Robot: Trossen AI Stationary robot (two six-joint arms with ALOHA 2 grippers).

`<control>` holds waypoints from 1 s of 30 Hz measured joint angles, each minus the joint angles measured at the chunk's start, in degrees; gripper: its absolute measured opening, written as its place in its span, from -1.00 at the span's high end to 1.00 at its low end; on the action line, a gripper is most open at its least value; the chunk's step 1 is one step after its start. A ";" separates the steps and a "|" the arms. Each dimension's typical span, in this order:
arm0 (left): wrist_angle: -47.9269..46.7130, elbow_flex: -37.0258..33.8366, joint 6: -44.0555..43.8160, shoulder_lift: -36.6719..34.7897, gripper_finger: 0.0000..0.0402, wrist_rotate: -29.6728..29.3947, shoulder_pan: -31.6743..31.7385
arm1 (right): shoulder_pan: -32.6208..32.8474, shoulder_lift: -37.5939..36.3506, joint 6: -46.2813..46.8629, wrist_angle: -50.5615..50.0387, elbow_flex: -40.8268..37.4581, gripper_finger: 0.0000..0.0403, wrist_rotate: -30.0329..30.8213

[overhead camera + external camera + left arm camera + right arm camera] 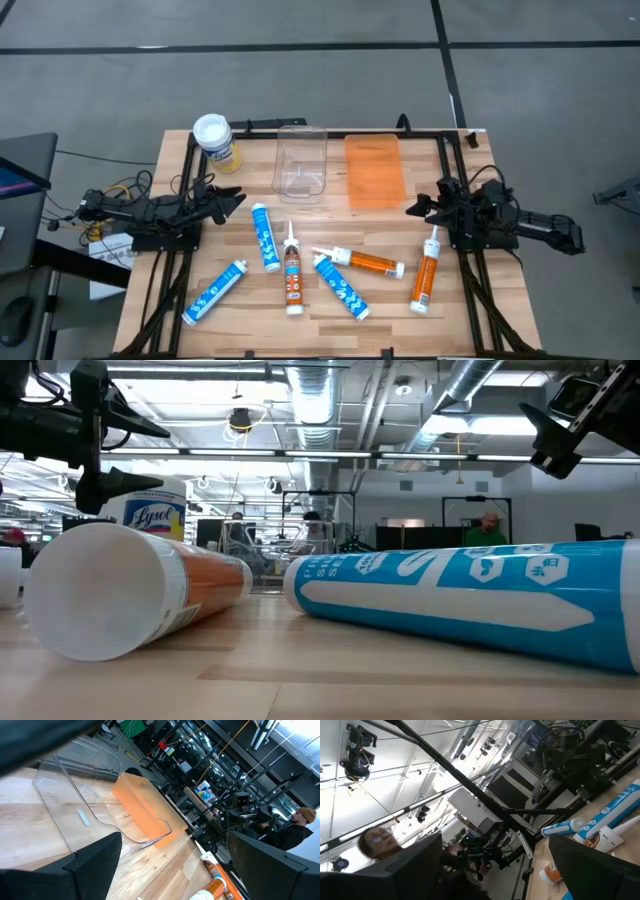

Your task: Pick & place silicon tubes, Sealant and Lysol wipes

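Note:
Several tubes lie flat on the wooden table: three blue ones [265,237] [215,292] [340,287], a brown one [292,270] and two orange ones [365,262] [428,272]. The Lysol wipes canister [212,140], with a white lid and yellow label, stands upright at the far left corner. My left gripper [235,198] hovers open at the table's left side, pointing level toward the bins. My right gripper [415,208] hovers open at the right side, near the far end of one orange tube. Neither has anything between its fingers.
A clear plastic bin [300,165] and an orange bin [373,170] stand side by side at the far middle of the table. A black frame [440,135] runs along the table's edges. Cables lie beyond the left edge. People show in the room behind.

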 joint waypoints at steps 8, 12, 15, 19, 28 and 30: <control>1.07 -0.05 0.00 0.00 -0.77 0.00 0.00 | 0.00 -0.02 -11.07 -0.02 0.00 -0.78 0.39; 1.38 -0.09 0.00 -0.01 -0.77 0.00 0.01 | -0.02 -0.01 -16.42 0.00 0.00 -0.78 2.37; 1.42 -0.09 0.00 0.01 -0.77 0.00 -0.01 | 0.00 -0.01 -16.56 0.02 0.01 -0.78 3.82; 1.44 -0.09 0.05 0.00 -0.77 0.00 -0.01 | 0.00 -0.02 -18.22 0.32 0.00 -0.78 8.93; 1.46 -0.09 1.66 0.00 -0.77 -0.55 0.00 | 0.07 0.07 -24.64 3.85 1.98 -0.78 13.75; 1.49 -0.09 1.66 -0.01 -0.77 -0.55 0.00 | 0.07 0.91 -25.67 2.07 3.93 -0.78 13.75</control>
